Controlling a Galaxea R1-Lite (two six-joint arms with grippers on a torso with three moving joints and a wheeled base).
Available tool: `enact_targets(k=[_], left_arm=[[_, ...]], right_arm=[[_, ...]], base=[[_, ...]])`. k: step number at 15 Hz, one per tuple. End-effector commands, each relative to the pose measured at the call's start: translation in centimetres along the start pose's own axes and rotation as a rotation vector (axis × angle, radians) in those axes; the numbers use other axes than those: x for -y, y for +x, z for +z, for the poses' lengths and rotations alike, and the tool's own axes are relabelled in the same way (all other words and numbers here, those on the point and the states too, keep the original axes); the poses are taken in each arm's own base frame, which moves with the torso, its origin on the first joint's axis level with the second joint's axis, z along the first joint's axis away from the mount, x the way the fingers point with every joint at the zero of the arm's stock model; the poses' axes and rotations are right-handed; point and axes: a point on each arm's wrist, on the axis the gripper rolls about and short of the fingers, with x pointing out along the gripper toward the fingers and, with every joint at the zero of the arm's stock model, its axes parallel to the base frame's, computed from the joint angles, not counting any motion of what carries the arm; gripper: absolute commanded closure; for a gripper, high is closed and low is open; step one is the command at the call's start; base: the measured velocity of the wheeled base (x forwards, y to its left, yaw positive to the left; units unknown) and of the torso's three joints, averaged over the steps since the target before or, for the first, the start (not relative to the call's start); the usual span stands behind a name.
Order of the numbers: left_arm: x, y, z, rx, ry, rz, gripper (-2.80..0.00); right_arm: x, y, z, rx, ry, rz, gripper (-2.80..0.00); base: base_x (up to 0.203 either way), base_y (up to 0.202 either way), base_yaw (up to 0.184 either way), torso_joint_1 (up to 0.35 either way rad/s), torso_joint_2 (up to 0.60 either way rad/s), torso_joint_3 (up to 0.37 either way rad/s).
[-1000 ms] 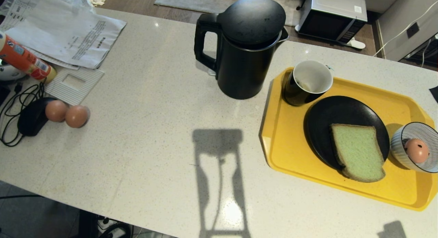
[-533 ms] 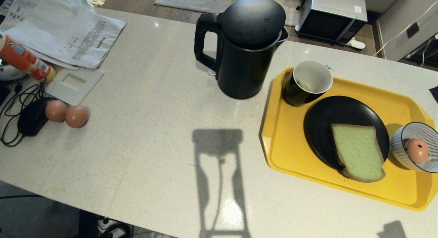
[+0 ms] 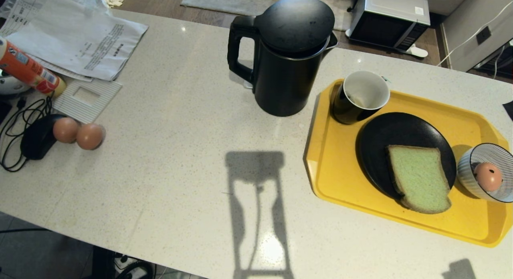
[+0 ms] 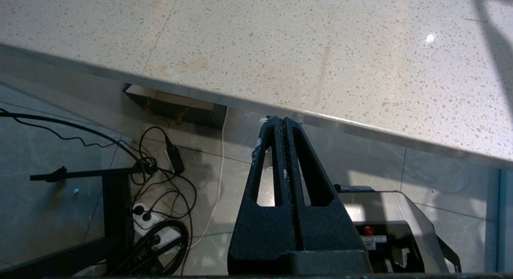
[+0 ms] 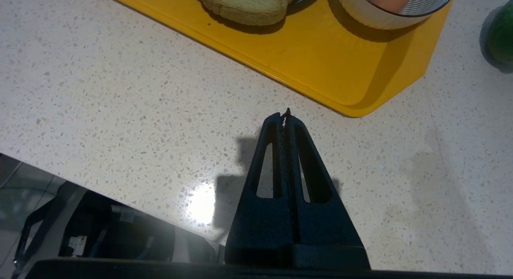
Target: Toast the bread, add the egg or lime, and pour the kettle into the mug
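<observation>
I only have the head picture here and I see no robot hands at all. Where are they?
Observer: The left tool hangs by the near edge of the counter, above the floor, closed and empty.
Operator: And the other one?
Observer: The right tool is over the counter, near a corner of the yellow tray, also closed and empty.
Operator: Anything I'm missing on the counter?
Observer: A lime lies on the counter just off the tray, on the bowl side.
</observation>
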Motion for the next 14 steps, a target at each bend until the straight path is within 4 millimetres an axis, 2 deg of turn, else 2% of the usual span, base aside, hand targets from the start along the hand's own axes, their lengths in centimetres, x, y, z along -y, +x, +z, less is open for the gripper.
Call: enact_targets(k=[1,14], left_arm=[[-0.01,0.09,-0.43,-0.014,-0.001,0.001,0.0],[-0.01,0.09,-0.43,-0.014,-0.001,0.001,0.0]], right_arm=[[0.0,0.02,-0.03,-0.002,0.0,0.002,0.0],[0.0,0.02,-0.01,-0.004,0.042,0.0,0.0]], base=[[0.0,0.0,0.0,0.0,0.0,0.0],[0.0,0.0,0.0,0.0,0.0,0.0]])
